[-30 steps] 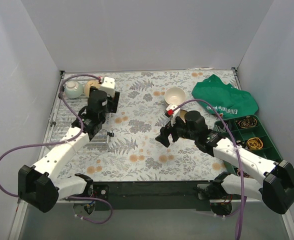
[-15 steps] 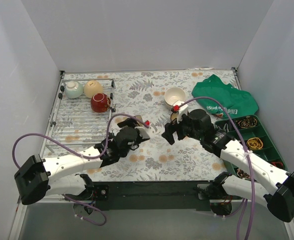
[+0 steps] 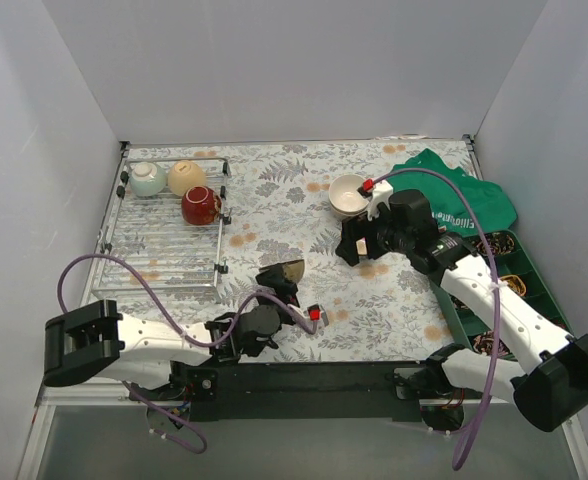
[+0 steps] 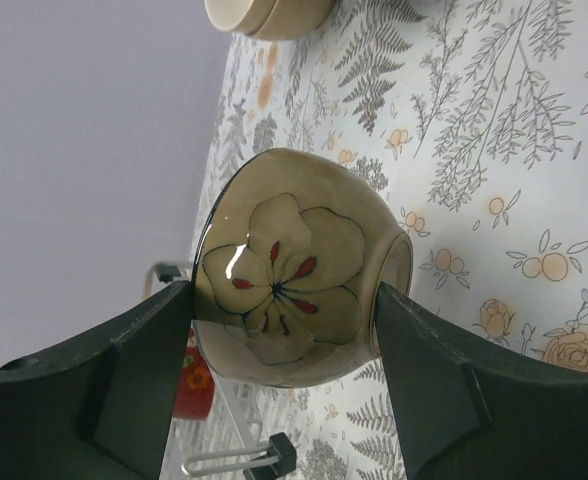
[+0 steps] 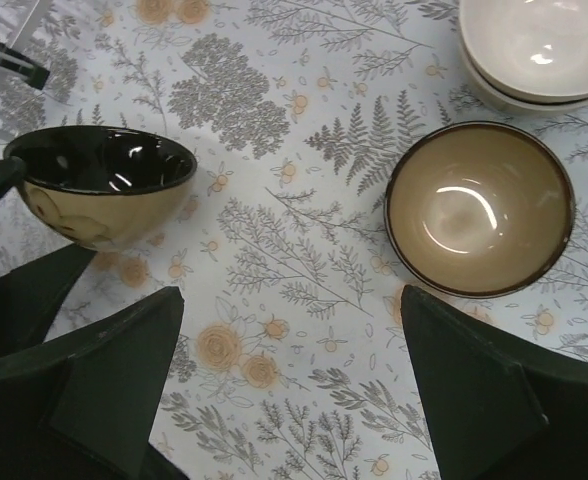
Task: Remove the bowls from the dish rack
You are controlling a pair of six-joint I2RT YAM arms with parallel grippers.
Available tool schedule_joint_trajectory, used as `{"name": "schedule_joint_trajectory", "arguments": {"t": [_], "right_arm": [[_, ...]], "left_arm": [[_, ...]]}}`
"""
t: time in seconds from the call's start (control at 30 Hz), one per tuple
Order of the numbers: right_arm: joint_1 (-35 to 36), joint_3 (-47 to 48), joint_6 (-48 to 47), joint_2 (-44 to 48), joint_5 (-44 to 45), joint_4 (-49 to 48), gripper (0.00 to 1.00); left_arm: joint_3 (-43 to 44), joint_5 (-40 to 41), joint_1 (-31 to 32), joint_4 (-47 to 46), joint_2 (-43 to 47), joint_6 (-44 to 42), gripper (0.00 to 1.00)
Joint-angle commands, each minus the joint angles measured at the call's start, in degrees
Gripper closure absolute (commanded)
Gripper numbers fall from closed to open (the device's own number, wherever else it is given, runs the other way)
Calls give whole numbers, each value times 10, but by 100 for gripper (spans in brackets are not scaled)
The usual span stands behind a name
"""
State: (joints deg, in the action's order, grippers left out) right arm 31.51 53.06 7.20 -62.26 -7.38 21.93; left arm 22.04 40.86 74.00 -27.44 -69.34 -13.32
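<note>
While left pincer [image 4: 286, 345] grips floral bowl [image 4: 292, 250], tan bowl [image 5: 479, 208] — upright — sits near.

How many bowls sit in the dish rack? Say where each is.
3, at the far end of the dish rack: mint bowl leftmost, tan bowl beside it, red bowl nearer.

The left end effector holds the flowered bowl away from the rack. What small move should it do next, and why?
Probably turn the bowl upright and lower the left end effector a little until the flowered bowl rests on the tablecloth, then open. The bowl is clamped tipped toward its side, already off the dish rack, with bare cloth around it.
</note>
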Motion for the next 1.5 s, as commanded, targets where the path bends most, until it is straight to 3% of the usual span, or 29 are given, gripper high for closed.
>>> {"name": "schedule_joint_trajectory", "arguments": {"t": [0.0,0.13,0.3,0.73,0.93,1.1,1.23,1.3,1.37,1.47], "right_arm": [[0,56,26,-45,-67,27,2],[4,91,42,-88,-90,43,3],[33,128,52,-146,-95,56,4],[69,166,51,-273,-108,94,10],[74,176,46,-313,-131,107,21],[83,196,41,-336,-158,112,42],[84,202,37,-345,-178,113,70],[84,202,34,-346,-185,113,79],[84,204,32,-344,-186,112,95],[84,210,29,-339,-181,113,99]], "left_arm": [[-19,47,39,-191,-26,-105,100],[-42,60,68,-316,-69,-165,100],[-49,64,84,-384,-115,-213,100],[-51,77,98,-422,-155,-243,100],[-50,78,99,-423,-164,-245,100],[-49,84,100,-434,-175,-250,100],[-48,85,100,-434,-179,-250,100],[-46,87,100,-431,-179,-245,100],[-46,89,100,-425,-179,-241,100],[-44,91,100,-417,-179,-232,93]]}}
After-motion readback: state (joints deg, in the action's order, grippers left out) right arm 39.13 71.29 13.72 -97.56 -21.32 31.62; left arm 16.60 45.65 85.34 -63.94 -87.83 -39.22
